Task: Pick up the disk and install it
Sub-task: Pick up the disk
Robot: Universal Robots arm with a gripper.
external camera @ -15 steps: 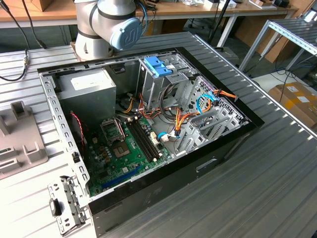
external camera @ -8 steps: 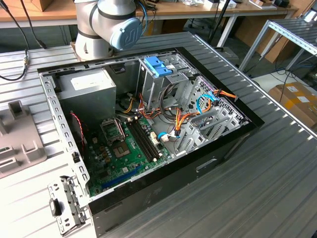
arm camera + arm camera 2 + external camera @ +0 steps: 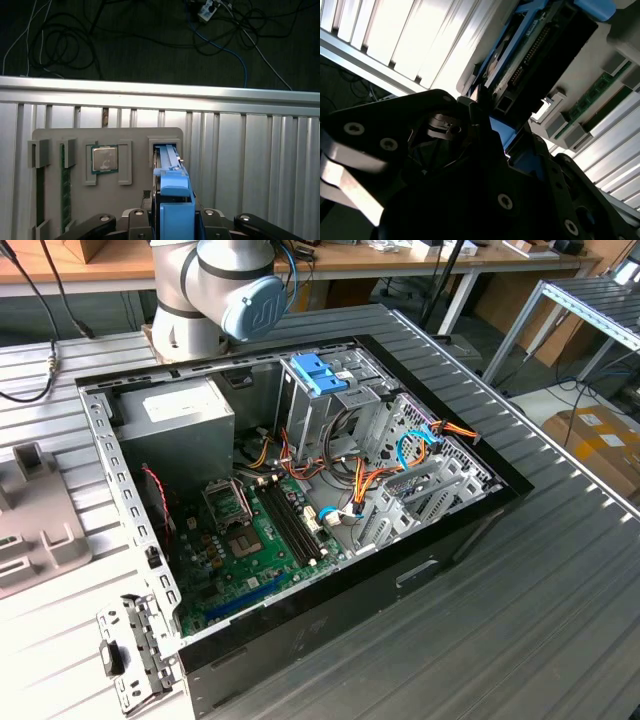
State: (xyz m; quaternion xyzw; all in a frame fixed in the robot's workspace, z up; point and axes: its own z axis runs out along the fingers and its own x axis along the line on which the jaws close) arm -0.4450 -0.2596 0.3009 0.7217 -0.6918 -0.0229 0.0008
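The disk (image 3: 174, 200) stands on edge in a slot of a grey fixture tray (image 3: 55, 137), its bright blue rails and tab facing the camera in the first wrist view. My gripper (image 3: 175, 221) sits over it, with one dark finger against each side of the blue tab, shut on the disk. In the second wrist view the disk (image 3: 540, 45) shows its dark connector edge and blue rails, and the gripper (image 3: 500, 135) closes around its near end. In the exterior view the arm's grey and blue joints (image 3: 225, 280) stand behind the open computer case (image 3: 300, 640).
The tray also holds a processor (image 3: 104, 159) and a green memory stick (image 3: 65, 185). Inside the case are a grey power-supply box (image 3: 175, 425), a green motherboard (image 3: 250, 540), orange cables and a drive cage with a light-blue latch (image 3: 318, 373). Loose cables (image 3: 225, 30) lie past the table edge.
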